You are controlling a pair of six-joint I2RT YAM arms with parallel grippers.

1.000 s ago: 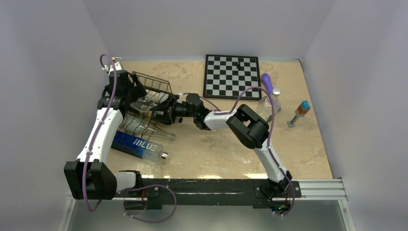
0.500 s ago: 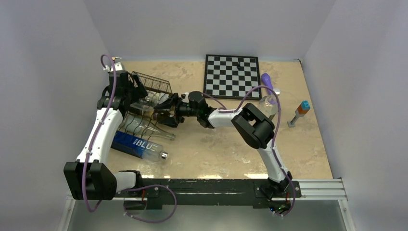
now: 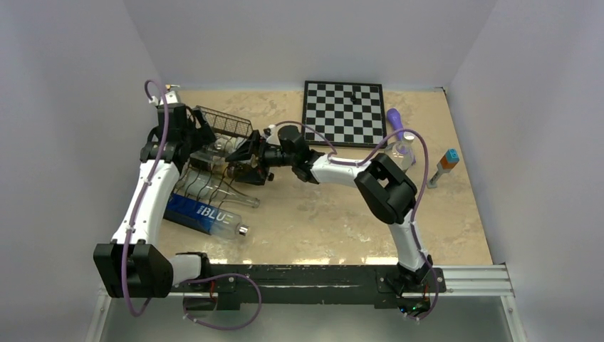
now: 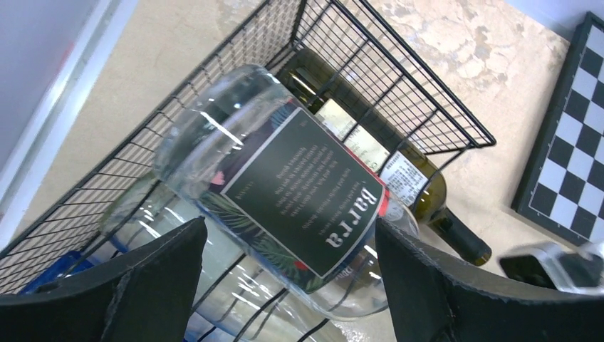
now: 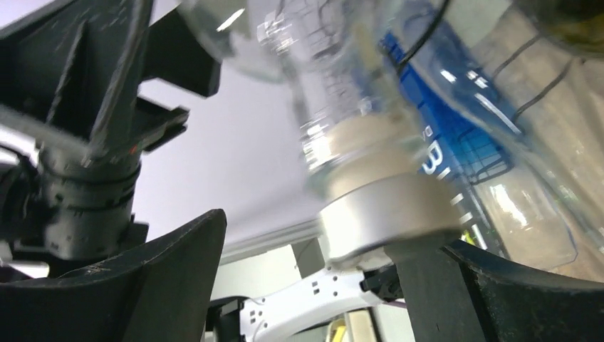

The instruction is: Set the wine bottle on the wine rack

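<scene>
The wine bottle [image 4: 299,189], clear glass with a dark "barra" label, lies tilted across the wires of the black wine rack [image 4: 399,92]. My left gripper [image 4: 290,226] is open, with a finger on either side of the bottle's body and a gap showing on the left. In the top view the left gripper [image 3: 202,157] hangs over the rack [image 3: 224,125]. My right gripper [image 3: 241,162] faces it from the right. The right gripper [image 5: 320,235] is open around the bottle's neck, the silver cap [image 5: 384,214] close to its right finger.
A green bottle [image 4: 420,192] lies in the rack behind the clear one. A blue "BLUE" bottle [image 3: 203,212] lies in the front part of the rack. The chessboard [image 3: 342,112] is at the back, with a purple object [image 3: 395,122] and an orange-and-blue piece [image 3: 445,165] to the right.
My right gripper's jaws have spread wide off the bottle's neck and its wrist has swung toward the back. The left arm has barely moved.
</scene>
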